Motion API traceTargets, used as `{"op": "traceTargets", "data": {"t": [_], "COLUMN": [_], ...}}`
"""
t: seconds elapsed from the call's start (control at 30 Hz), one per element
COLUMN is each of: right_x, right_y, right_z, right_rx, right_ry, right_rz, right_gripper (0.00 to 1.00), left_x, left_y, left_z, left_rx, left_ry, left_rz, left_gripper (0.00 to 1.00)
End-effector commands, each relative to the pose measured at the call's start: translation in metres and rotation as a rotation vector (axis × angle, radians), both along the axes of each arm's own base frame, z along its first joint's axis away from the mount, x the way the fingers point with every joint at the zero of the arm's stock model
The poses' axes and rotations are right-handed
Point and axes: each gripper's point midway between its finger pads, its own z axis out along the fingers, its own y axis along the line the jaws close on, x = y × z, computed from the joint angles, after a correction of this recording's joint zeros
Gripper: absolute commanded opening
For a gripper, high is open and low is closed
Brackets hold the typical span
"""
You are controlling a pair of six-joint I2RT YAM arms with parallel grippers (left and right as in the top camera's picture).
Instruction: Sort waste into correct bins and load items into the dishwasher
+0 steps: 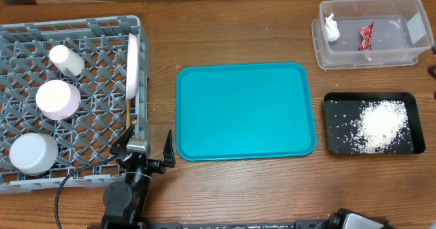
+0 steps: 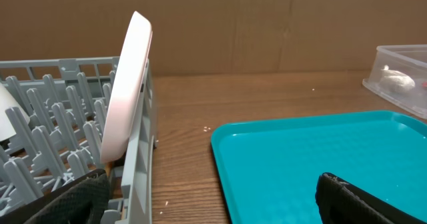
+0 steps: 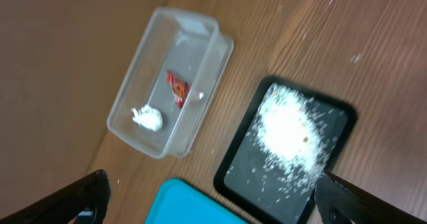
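Jaws left and right gape empty; your plate [image 1: 132,65] leans on the dish rack [image 1: 82,24] wall, rice [image 1: 381,123] trayed apart from wrapper [image 1: 366,37].

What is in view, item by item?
dish rack: one, grey, table's left
cup: one, white, rack's far side
pinkish bowl: one, rack's middle
grey-blue bowl: one, rack's near side
plate: one, white, on edge, rack's right wall
chopsticks: wooden, count unclear, rack's right side
teal tray: one, centre
tub: one, clear, far right
tissue: one, white, in tub
wrapper: one, red, in tub
black tray: one, near right
rice crumbs: many, white, in black tray
left gripper: open, near rack's corner
right gripper: open, facing bins
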Motion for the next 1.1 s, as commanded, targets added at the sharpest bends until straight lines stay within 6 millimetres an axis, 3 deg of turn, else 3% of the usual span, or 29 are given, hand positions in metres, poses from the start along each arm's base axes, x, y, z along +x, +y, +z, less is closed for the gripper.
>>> {"op": "traceTargets", "data": {"t": [0.0,0.1,0.23,0.37,0.77,0.8,0.97,1.07], "right_x": [-0.013,-0.004,0.003,0.008,-0.004,-0.006,-0.014,-0.02], "right_y": [-0.002,0.013,0.039,0.068,0.124,0.129,0.132,0.132], "right_z": [0.025,0.038,0.04,0.024,-0.1,-0.119,-0.155,-0.166], "right_rx": [-0.095,-0.107,-0.134,-0.147,-0.143,-0.136,-0.134,-0.139], "right_ry": [-0.061,-0.147,-0.225,-0.348,-0.655,-0.7,-0.774,-0.811], "right_rz": [-0.002,0.057,0.148,0.246,0.431,0.451,0.47,0.468], "right_gripper": [1.0,1.0,1.0,1.0,1.0,1.0,1.0,1.0], "left_x": [0.0,0.0,0.0,0.0,0.0,0.0,0.0,0.0], "left_y": [0.004,0.004,0.004,0.004,0.004,0.004,0.004,0.004], "left_z": [0.0,0.0,0.0,0.0,0.0,0.0,0.0,0.0], "left_rx": [0.022,0.022,0.022,0.022,0.022,0.022,0.022,0.022], "left_ry": [-0.008,-0.008,-0.008,-0.008,-0.008,-0.008,-0.008,-0.008], "left_rz": [0.017,0.017,0.017,0.017,0.017,0.018,0.017,0.017], "left_gripper": [1.0,1.0,1.0,1.0,1.0,1.0,1.0,1.0]}}
